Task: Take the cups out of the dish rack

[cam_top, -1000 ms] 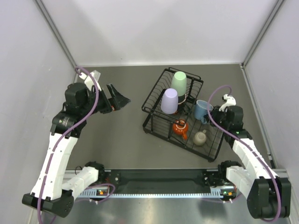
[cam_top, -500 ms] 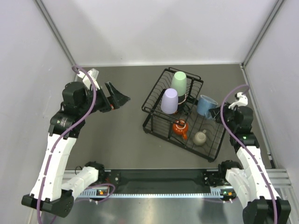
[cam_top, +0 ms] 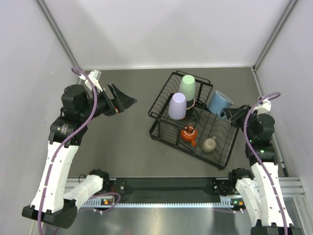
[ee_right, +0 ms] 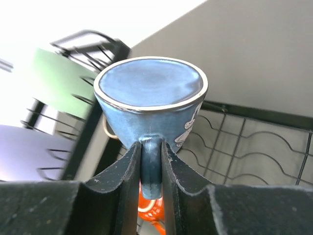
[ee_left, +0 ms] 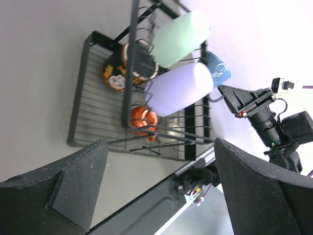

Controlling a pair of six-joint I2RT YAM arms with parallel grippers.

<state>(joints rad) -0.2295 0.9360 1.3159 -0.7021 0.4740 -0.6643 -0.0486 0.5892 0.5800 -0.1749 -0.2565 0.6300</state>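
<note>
The black wire dish rack (cam_top: 155, 128) stands right of centre. On its upper tier lean the mint-green tumbler (cam_top: 187, 87) and the lavender tumbler (cam_top: 177, 105). The orange cup (cam_top: 189, 133) and the beige mug (cam_top: 210, 144) sit on the lower tier. My right gripper (cam_top: 234, 114) is shut on the handle of the blue mug (cam_top: 219, 103), which hangs tilted above the rack's right edge. In the right wrist view the blue mug (ee_right: 149, 93) fills the middle, its handle pinched in the right gripper (ee_right: 150, 149). My left gripper (cam_top: 124, 102) hovers open left of the rack. The black patterned mug (ee_left: 116, 73) lies in the rack.
Grey walls close the table (cam_top: 122, 142) on three sides. The right wall runs close to the rack's right end. A black rail (cam_top: 166, 188) with both arm bases lines the near edge.
My right gripper has lifted the blue mug off the rack's lower tier, up and to the right. The left arm has risen slightly, its gripper still open.
</note>
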